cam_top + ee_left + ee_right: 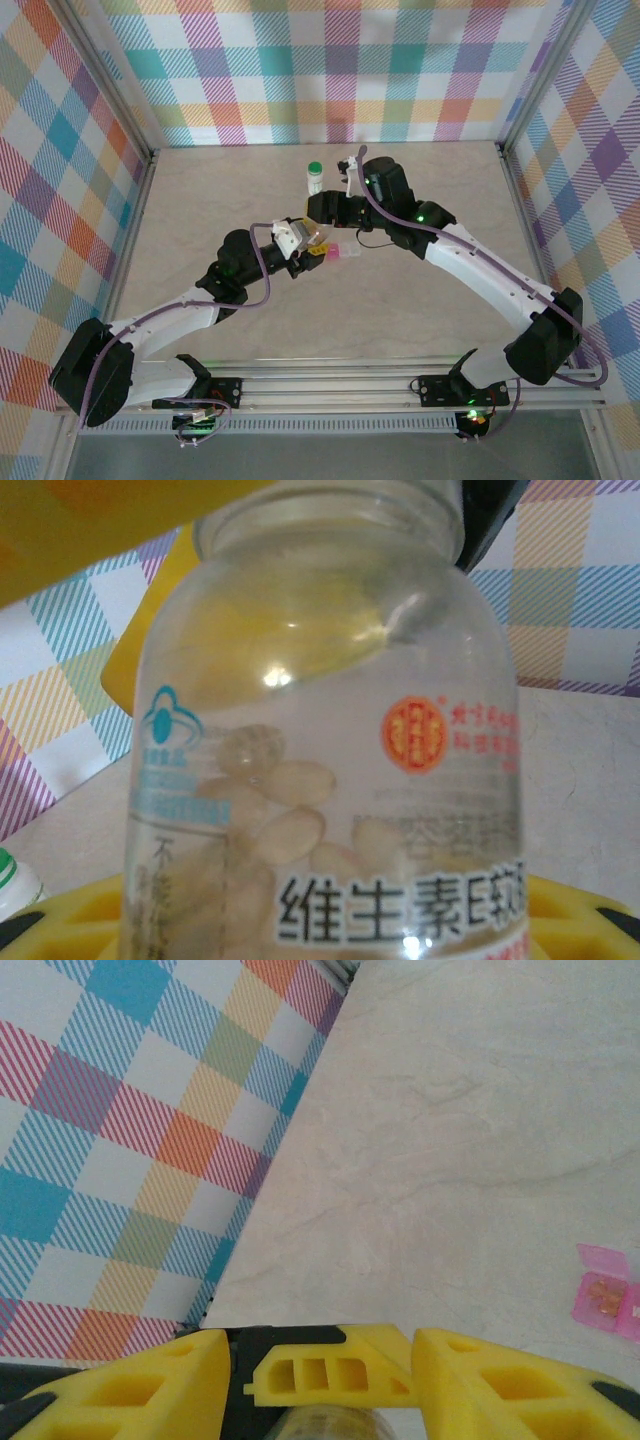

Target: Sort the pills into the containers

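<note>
Your left gripper (pixel 305 243) is crowded in the top view. Its wrist view shows the clear bottle (pixel 320 760) pinched between yellow fingers (pixel 90 925), with the label cut off. Your right gripper (pixel 322 1362) has its jaws spread at the bottle's mouth. The containers (pixel 603 1300) run off the frame edge and lie on the pale marbled table (pixel 450 1140), near the bottle. Plaid walls (pixel 130 1140) surround it.

Top view from behind the bases (pixel 205 385); left wrist close on bottle (pixel 320 740); right wrist downward, pill-box (pixel 605 1295) shared.
</note>
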Tool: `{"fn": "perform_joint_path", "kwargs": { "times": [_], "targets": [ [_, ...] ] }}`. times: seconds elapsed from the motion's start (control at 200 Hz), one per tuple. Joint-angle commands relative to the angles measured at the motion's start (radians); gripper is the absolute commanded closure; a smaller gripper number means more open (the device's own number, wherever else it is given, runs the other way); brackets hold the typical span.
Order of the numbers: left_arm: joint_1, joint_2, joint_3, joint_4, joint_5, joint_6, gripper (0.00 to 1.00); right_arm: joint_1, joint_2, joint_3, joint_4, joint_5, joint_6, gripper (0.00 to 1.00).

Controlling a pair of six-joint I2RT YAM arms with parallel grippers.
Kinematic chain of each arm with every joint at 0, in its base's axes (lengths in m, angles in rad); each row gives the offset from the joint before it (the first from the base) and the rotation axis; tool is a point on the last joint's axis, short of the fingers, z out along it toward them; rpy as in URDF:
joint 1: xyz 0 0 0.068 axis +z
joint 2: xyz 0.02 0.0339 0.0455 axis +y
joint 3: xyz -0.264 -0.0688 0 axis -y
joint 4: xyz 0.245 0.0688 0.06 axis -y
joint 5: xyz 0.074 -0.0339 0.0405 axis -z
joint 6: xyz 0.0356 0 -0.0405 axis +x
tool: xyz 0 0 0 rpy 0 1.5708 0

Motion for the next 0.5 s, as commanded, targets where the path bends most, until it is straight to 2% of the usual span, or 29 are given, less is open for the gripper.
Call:
{"fn": "perform_joint_path", "kwargs": {
  "times": [0.0,0.315,0.495],
  "targets": [
    [-0.012,-0.016,0.036,0.165,0.057,0.011,1.00,-0.001,0.018,0.006,-0.082,0.069,-0.033,0.45],
    [-0.012,-0.019,0.025,0.147,0.094,0.012,1.00,-0.004,0.037,0.045,-0.107,0.085,-0.061,0.32],
    [-0.014,-0.014,0.015,0.145,0.106,0.006,1.00,-0.010,0.065,0.090,-0.107,0.085,-0.069,0.28]
  ]
}}
